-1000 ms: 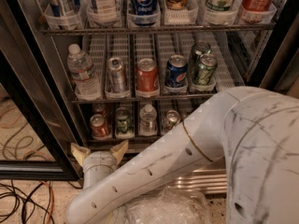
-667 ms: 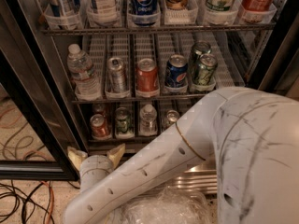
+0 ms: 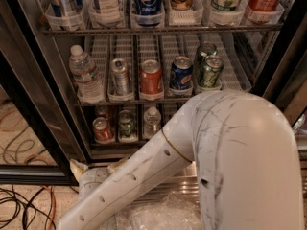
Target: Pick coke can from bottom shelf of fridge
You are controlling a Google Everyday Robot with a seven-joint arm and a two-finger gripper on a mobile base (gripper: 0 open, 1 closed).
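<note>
The coke can (image 3: 102, 129), red with a silver top, stands at the front left of the bottom shelf (image 3: 139, 142) of the fridge (image 3: 64, 99). A green can (image 3: 126, 125) and a small water bottle (image 3: 152, 121) stand beside it to the right. My gripper (image 3: 97, 166) is low in front of the fridge base, just below the coke can and apart from it. Its two pale fingertips (image 3: 76, 166) are spread and hold nothing. My white arm (image 3: 230, 152) fills the lower right and hides the right part of the bottom shelf.
The middle rack holds a water bottle (image 3: 86, 78), a silver can (image 3: 120, 75), a copper-red can (image 3: 151, 77), a Pepsi can (image 3: 181, 73) and green cans (image 3: 208, 71). Cables (image 3: 24, 205) lie on the floor at left. Crumpled clear plastic (image 3: 163, 214) lies below the arm.
My gripper has sunk a little and shifted slightly left in front of the fridge base. The arm's elbow has moved left. The cans have not moved.
</note>
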